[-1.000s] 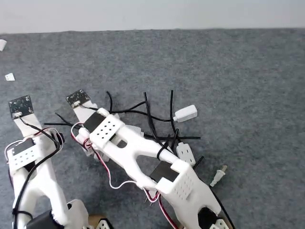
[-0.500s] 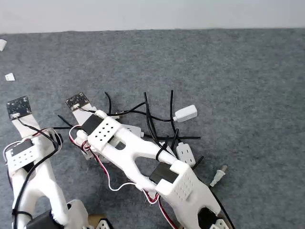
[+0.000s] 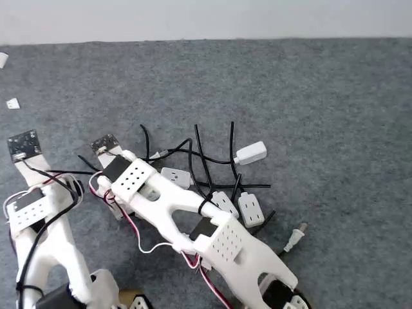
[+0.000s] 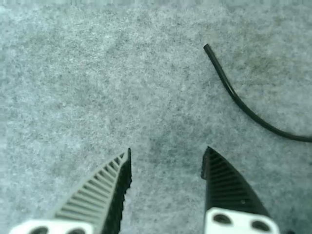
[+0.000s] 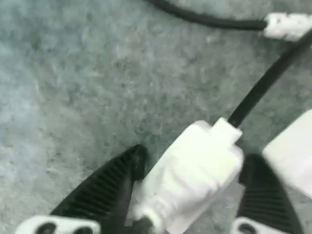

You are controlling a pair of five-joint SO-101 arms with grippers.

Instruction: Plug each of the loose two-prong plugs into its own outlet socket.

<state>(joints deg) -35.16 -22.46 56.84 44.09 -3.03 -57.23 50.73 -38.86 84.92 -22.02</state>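
Note:
My right gripper (image 5: 195, 158) is closing on a white two-prong plug (image 5: 195, 168) with a black cable, lying on the grey carpet. A second white plug end (image 5: 288, 24) lies farther off, and a white block (image 5: 298, 141) sits beside the first plug. From above, three white outlet blocks (image 3: 175, 177) (image 3: 224, 203) (image 3: 250, 210) lie among tangled black cables beside the right arm (image 3: 174, 206). Another outlet block (image 3: 251, 153) lies farther back. A loose plug (image 3: 295, 238) rests at the right. My left gripper (image 4: 165, 161) hangs open over bare carpet near a black cable end (image 4: 234, 95).
The left arm (image 3: 38, 212) stands at the left edge, close to the right arm's wrist. Black cables (image 3: 199, 158) loop across the middle. Two small white scraps (image 3: 13, 103) lie at the far left. Open carpet (image 3: 335, 103) stretches to the back and right.
The right arm has drawn back toward the left and the near side, uncovering an outlet block it had hidden. The left arm has shifted only slightly.

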